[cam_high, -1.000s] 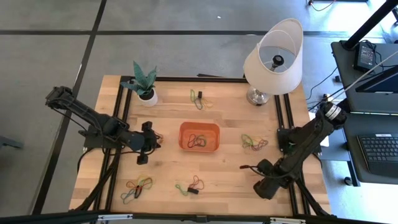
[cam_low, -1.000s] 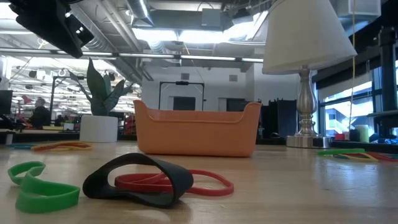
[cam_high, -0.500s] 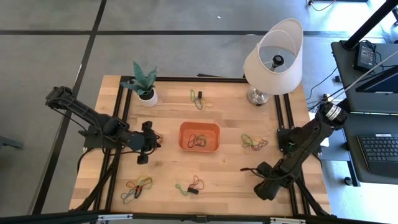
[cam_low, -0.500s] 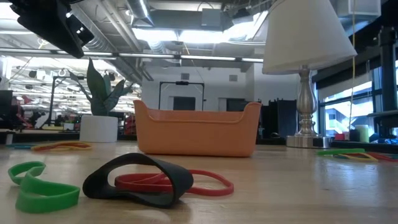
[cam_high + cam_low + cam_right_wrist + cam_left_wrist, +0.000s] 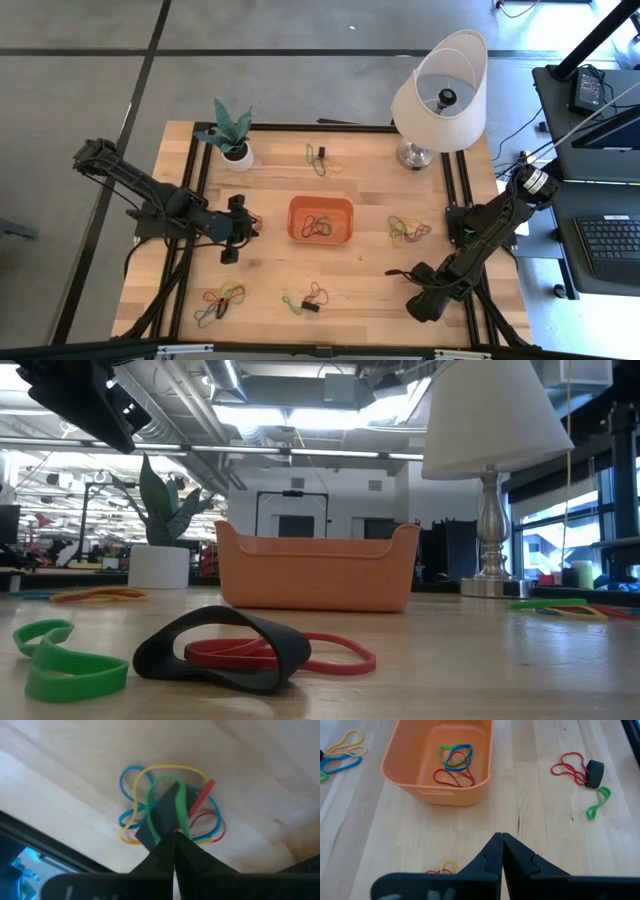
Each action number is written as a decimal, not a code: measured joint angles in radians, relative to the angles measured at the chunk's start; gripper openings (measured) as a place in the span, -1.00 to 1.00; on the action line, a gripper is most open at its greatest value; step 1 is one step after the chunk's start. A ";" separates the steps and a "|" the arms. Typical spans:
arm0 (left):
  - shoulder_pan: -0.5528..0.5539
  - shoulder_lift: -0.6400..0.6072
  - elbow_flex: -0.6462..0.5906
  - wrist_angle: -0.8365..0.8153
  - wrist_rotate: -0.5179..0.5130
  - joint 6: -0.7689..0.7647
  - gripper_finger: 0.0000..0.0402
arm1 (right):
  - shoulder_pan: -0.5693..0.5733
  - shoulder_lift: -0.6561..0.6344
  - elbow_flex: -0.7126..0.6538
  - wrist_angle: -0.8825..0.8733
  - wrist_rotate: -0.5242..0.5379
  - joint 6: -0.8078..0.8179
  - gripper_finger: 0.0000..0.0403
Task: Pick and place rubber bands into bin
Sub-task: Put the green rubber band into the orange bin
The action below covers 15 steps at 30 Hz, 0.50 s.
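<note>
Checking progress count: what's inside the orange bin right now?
Inside the orange bin, the left wrist view shows a few rubber bands lying on its floor: red, blue and green loops, overlapping. The low view shows only the bin's outer wall, so nothing inside shows from there.

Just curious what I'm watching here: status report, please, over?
Left gripper shut, parked left of bin. Right gripper shut, nothing seen held, short of mixed rubber-band pile. Some bands in bin. Nothing in the way.

My right gripper [image 5: 174, 840] has its fingers pressed together with no gap, hanging over the pale wooden table [image 5: 75, 765]. Just beyond the tips lies a tangle of rubber bands [image 5: 170, 805]: green, yellow, blue, red, and one broad black.
</note>
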 joint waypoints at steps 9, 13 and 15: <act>0.000 0.000 0.000 0.000 0.000 0.018 -0.98 | 0.000 -0.006 0.079 -0.091 0.001 0.001 -0.99; 0.000 0.000 0.000 0.000 -0.002 0.019 -0.98 | 0.000 -0.006 0.125 -0.175 0.005 0.000 -0.99; 0.000 0.000 0.000 0.000 -0.003 0.019 -0.98 | 0.000 -0.007 0.136 -0.182 0.015 -0.001 -0.99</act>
